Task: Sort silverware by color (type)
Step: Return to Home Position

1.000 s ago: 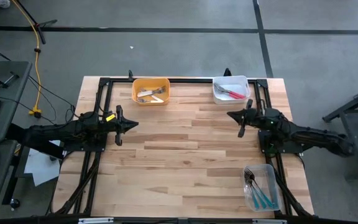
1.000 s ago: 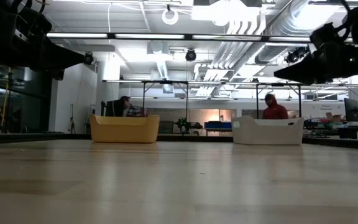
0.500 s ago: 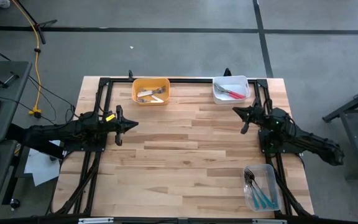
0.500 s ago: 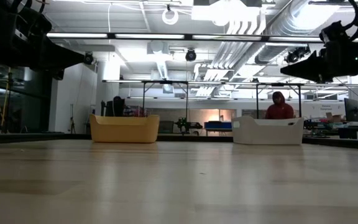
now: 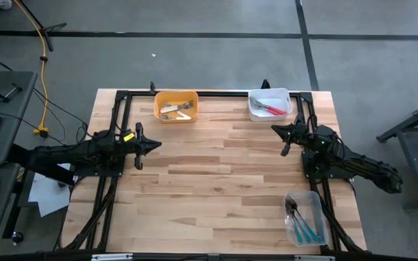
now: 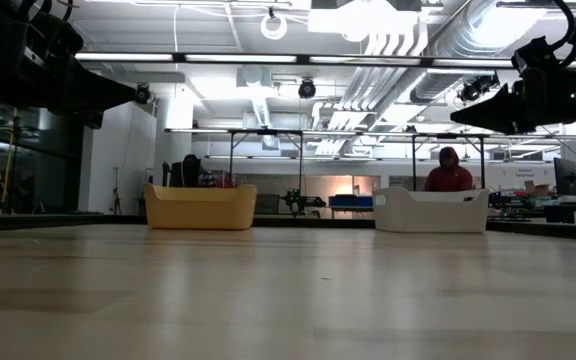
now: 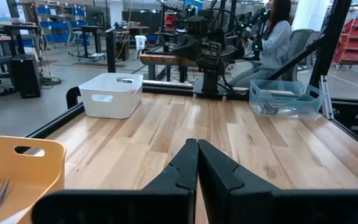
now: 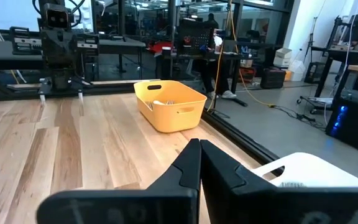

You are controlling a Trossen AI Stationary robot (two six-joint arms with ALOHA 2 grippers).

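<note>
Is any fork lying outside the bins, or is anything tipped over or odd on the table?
Nothing stands out. The forks lie inside the yellow bin, white bin and transparent bin; all three stand upright.

The tabletop (image 5: 216, 174) is pale wood, striped in light and tan planks. The yellow bin (image 5: 158, 106) holds white-handled forks (image 5: 174, 110), the white bin (image 5: 269, 92) red-pink-handled forks (image 5: 273, 109), the clear bin (image 5: 318, 209) teal-handled forks (image 5: 305, 232). The left end effector (image 5: 155, 145) and right end effector (image 5: 275, 130) are black.
</note>
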